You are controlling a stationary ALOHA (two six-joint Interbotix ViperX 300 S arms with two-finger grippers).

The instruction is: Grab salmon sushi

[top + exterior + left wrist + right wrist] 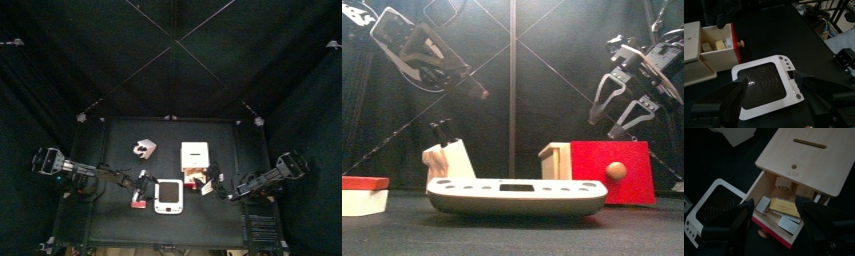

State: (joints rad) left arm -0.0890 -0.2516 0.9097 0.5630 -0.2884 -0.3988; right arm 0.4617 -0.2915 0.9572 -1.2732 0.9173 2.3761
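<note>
Tiny reddish-orange salmon sushi point(139, 203) lies near the worktop's front edge; lower the wide-open left claw point(769, 95) squarely over it.

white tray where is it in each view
top: white tray at the table's front middle
front: low in the centre
left wrist: fills the middle
right wrist: beside the box's open drawer
shared landmark: the box with the red drawer front, next to it
</note>
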